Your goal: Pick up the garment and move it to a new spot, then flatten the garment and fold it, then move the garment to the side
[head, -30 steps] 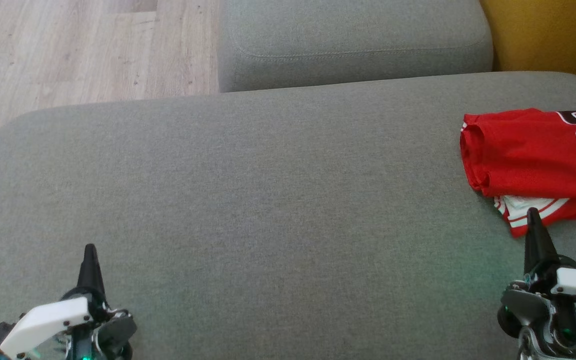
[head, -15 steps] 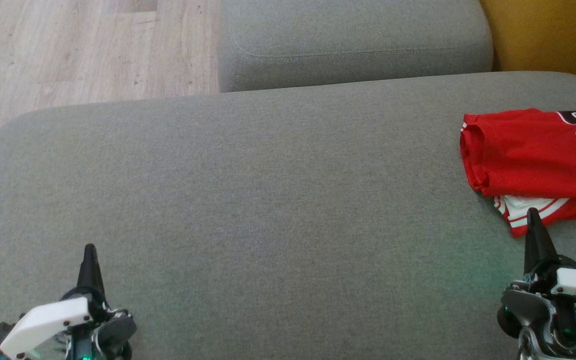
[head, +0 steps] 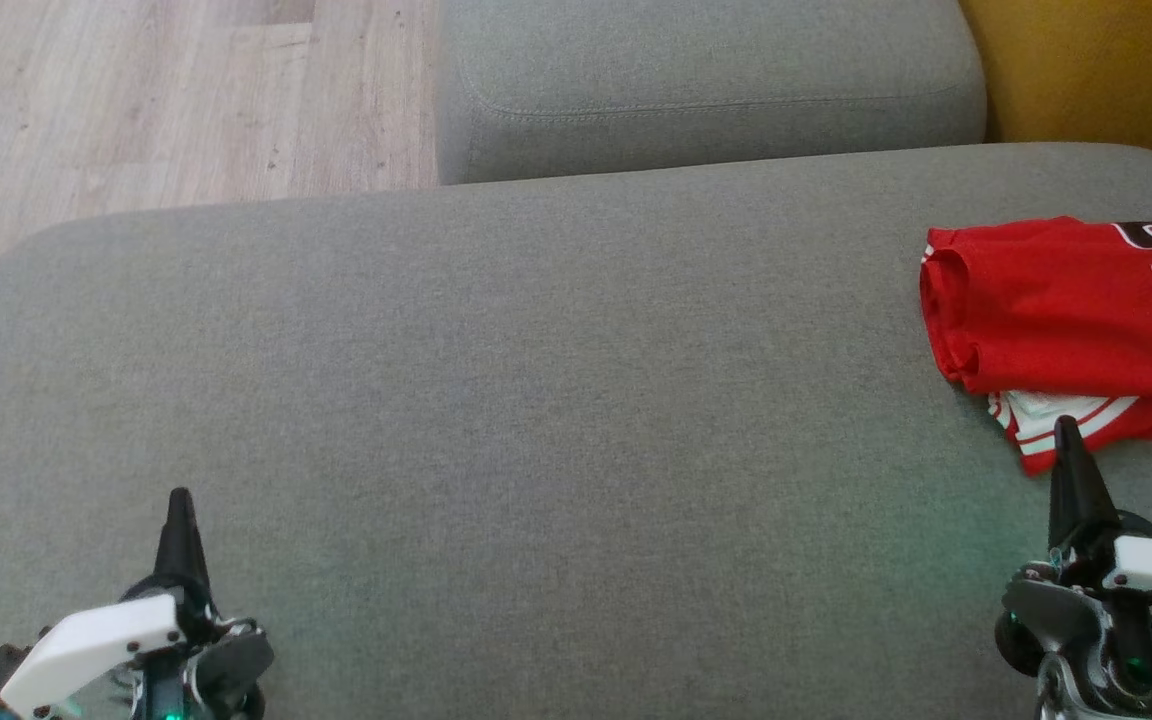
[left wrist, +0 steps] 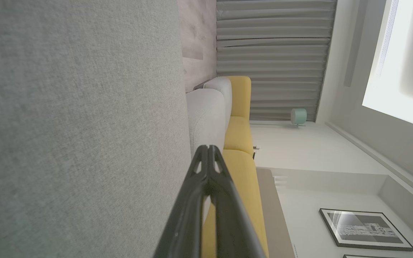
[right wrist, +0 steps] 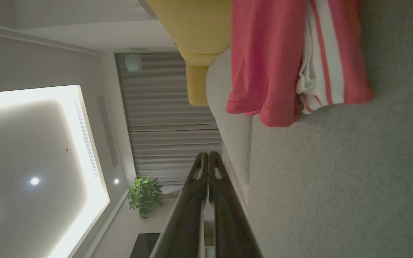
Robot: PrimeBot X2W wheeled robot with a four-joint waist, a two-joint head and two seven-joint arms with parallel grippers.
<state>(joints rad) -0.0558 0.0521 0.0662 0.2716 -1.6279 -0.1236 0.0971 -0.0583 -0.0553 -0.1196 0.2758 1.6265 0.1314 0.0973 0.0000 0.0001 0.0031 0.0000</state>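
The garment [head: 1066, 310], a red jersey with white trim and black numbers, lies folded at the right edge of the grey sofa seat [head: 536, 400]; part of it runs out of the head view. In the right wrist view the garment [right wrist: 267, 61] hangs in the upper middle. My right gripper [head: 1066, 430] is shut and empty, its tip just short of the jersey's near hem. My left gripper [head: 179, 497] is shut and empty at the lower left, far from the jersey. Both wrist views show the fingers pressed together, left gripper [left wrist: 208, 147] and right gripper [right wrist: 207, 153].
A grey back cushion [head: 706, 90] sits beyond the seat. Wooden floor [head: 136, 100] lies at the upper left, past the seat's rounded edge. A yellow cushion [head: 1096, 70] stands at the upper right. A wide bare stretch of seat runs between the two grippers.
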